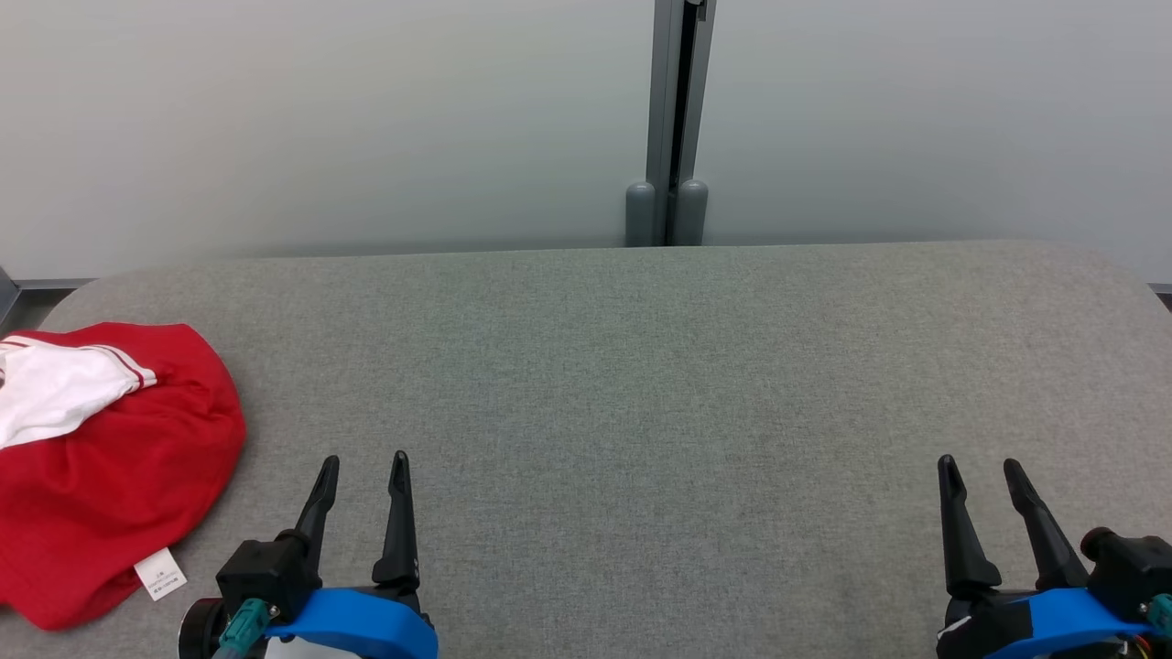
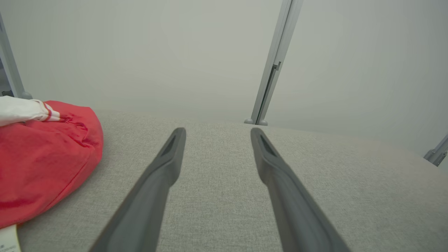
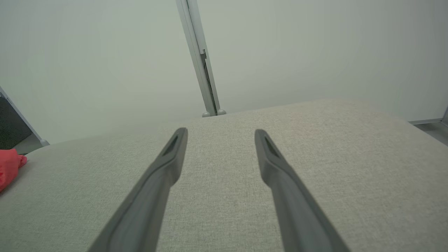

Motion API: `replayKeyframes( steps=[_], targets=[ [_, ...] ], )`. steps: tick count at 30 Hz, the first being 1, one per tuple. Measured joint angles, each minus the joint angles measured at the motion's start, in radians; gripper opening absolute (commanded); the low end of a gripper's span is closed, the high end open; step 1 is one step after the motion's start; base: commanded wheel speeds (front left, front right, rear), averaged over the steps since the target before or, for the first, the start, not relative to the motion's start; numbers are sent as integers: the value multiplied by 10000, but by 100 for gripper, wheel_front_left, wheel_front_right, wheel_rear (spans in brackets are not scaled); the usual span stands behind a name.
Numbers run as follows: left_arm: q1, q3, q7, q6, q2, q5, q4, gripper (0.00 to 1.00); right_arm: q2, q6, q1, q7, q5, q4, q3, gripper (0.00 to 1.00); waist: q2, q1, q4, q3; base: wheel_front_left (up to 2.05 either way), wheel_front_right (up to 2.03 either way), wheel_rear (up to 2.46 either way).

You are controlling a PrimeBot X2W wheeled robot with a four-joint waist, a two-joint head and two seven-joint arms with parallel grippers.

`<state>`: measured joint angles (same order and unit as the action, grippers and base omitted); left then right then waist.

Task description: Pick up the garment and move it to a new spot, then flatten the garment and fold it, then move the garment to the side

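Observation:
The garment (image 1: 110, 467) is a crumpled red piece with a white part and a white label, lying at the far left of the grey fabric surface (image 1: 641, 384). It also shows as red cloth in the left wrist view (image 2: 42, 157) and as a small red corner in the right wrist view (image 3: 8, 168). My left gripper (image 1: 364, 467) stands open just right of the garment, apart from it, nothing between its fingers. At the lower right, my right gripper (image 1: 980, 471) is open and empty too. In both wrist views the fingers (image 2: 164, 168) (image 3: 168, 168) spread over bare fabric.
A pale wall with a grey vertical post (image 1: 676, 119) runs behind the surface's far edge. The surface has rounded corners; its left edge lies by the garment. Wide bare fabric stretches between the two grippers.

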<state>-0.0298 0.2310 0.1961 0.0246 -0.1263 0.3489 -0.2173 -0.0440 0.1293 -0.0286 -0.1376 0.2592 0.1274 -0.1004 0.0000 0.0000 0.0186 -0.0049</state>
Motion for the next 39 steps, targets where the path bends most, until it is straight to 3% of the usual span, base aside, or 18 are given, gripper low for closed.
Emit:
replayKeyframes(
  steps=[39],
  targets=[
    [276, -132, 656, 38, 353, -2057, 48, 100, -25, 12, -283, -391, -2535, -316, 17, 100, 0, 0, 188, -115, 0, 0, 0]
  ],
)
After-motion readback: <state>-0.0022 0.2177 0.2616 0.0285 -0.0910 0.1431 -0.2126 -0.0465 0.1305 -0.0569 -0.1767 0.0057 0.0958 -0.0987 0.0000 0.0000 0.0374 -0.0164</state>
